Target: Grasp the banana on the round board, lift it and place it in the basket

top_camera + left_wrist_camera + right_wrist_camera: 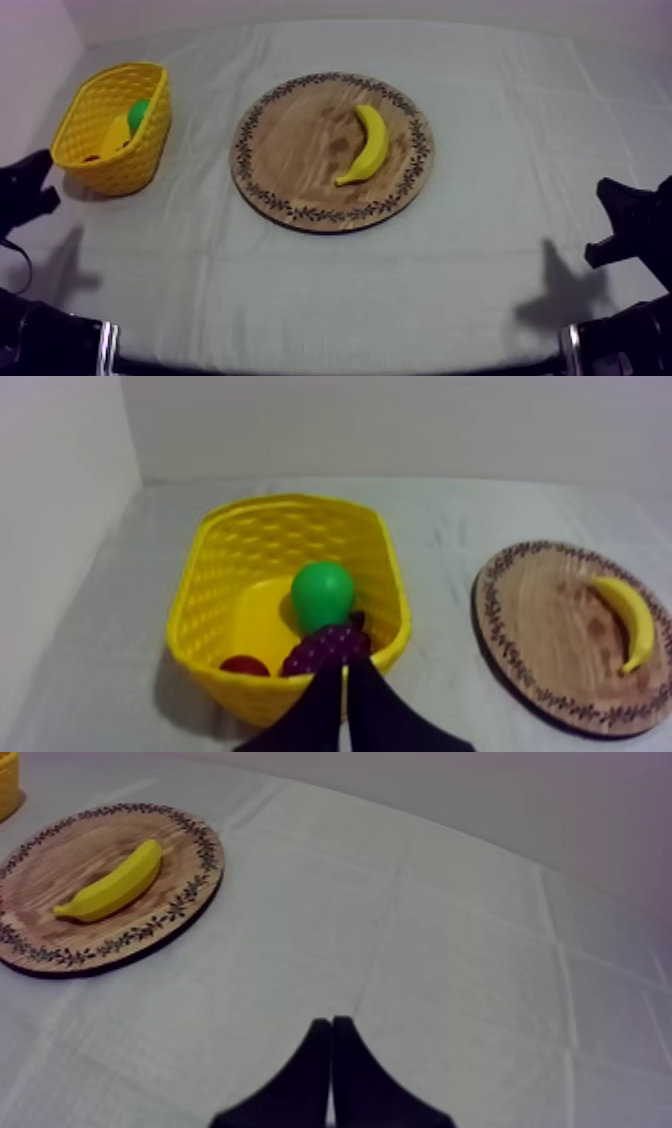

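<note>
The banana (369, 146) lies on the right half of the wooden board (290, 150) at mid-bench (480, 280). Far left, well apart, the yellow basket (140, 160) holds a green fruit (322, 594), grapes (325, 648) and a small red fruit (245, 666). Left arm (25, 195) and right arm (630, 225) sit low at the sides. The left jaws are pressed together just before the basket, the right jaws pressed together over bare cloth.

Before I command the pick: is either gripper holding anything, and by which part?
Nothing is held. Both the left gripper and right gripper are shut on nothing; the banana lies free on the wooden board.
</note>
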